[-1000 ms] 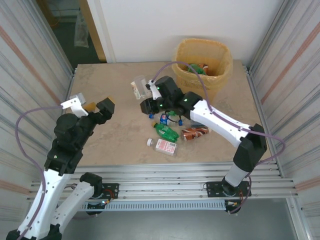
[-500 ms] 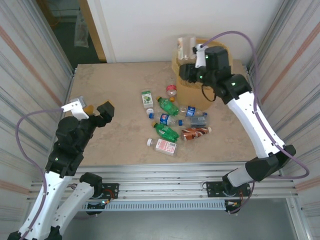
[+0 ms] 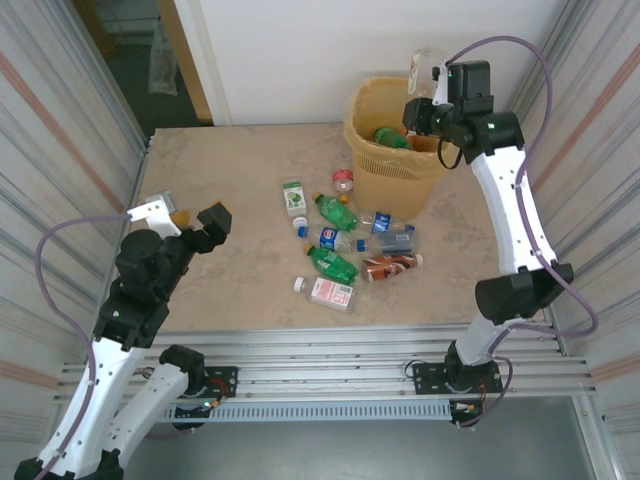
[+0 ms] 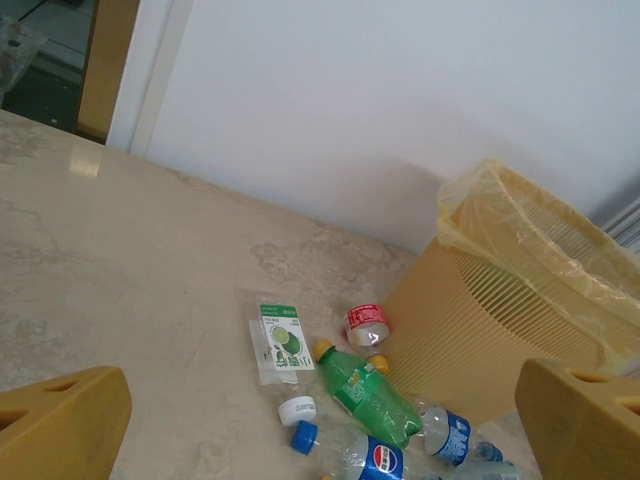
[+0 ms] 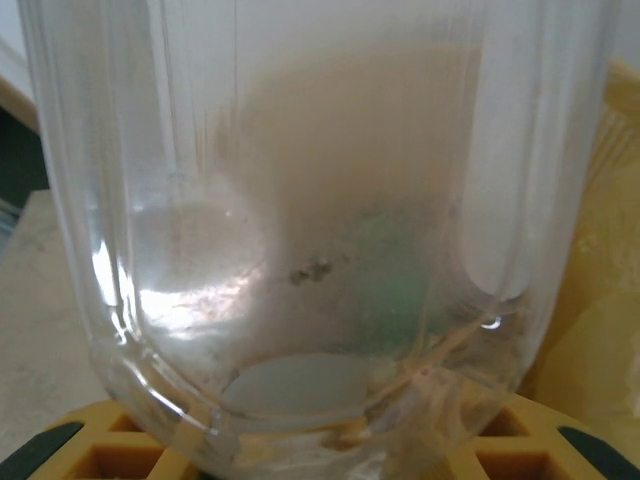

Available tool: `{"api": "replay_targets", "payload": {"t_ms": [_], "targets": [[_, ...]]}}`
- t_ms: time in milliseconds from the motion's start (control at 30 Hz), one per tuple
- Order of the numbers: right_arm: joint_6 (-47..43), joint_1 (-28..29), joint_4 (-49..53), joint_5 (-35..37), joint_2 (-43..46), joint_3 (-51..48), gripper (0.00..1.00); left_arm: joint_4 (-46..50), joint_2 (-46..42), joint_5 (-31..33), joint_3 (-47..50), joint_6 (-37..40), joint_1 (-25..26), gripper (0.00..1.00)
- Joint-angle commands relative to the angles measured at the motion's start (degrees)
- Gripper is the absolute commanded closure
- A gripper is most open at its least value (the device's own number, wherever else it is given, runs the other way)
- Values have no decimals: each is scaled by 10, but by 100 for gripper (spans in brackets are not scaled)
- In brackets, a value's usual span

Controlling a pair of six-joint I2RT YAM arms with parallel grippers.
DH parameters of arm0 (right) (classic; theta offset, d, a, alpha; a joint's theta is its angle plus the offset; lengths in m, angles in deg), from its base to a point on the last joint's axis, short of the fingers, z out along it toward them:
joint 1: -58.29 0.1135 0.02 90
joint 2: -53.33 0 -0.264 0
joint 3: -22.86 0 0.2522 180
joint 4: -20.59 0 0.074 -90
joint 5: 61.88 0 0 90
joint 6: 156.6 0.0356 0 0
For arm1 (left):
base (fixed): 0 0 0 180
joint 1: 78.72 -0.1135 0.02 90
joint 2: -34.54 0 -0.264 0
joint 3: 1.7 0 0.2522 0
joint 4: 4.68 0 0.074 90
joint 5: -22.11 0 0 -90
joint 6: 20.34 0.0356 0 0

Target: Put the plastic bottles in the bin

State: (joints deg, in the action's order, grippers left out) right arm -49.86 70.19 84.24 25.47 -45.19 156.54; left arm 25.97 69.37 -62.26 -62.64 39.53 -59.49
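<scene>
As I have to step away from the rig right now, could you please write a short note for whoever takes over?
Left gripper: open, empty, over the left side of the beige table.
Right gripper: shut on a clear ribbed plastic bottle, raised over the tall yellow-beige lattice bin with its orange-yellow liner.
Done: at least one green plastic bottle lies in the bin.
To do: drop the held bottle in, then clear about eight bottles lying on the table before the bin, among them a green one, a blue-labelled one, a brown-labelled one and a white-pink one.
</scene>
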Motion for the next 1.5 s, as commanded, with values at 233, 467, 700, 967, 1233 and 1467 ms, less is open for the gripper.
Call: {"api": "replay_targets", "payload": {"t_ms": [233, 467, 700, 967, 1233, 1467], "targets": [[-10, -9, 91, 105, -96, 87, 70, 10, 15, -1, -4, 16, 2, 1], [-6, -17, 103, 120, -120, 85, 66, 9, 29, -2, -10, 17, 2, 1], [-10, -18, 103, 127, -132, 85, 48, 10, 36, -5, -9, 14, 3, 1], [-19, -19, 95, 116, -121, 89, 32, 11, 34, -3, -7, 14, 2, 1], [-26, -19, 68, 61, -80, 93, 27, 24, 39, -1, -11, 15, 2, 1], [-21, -16, 45, 14, -23, 94, 22, 41, 50, -3, -16, 18, 2, 1]]}}
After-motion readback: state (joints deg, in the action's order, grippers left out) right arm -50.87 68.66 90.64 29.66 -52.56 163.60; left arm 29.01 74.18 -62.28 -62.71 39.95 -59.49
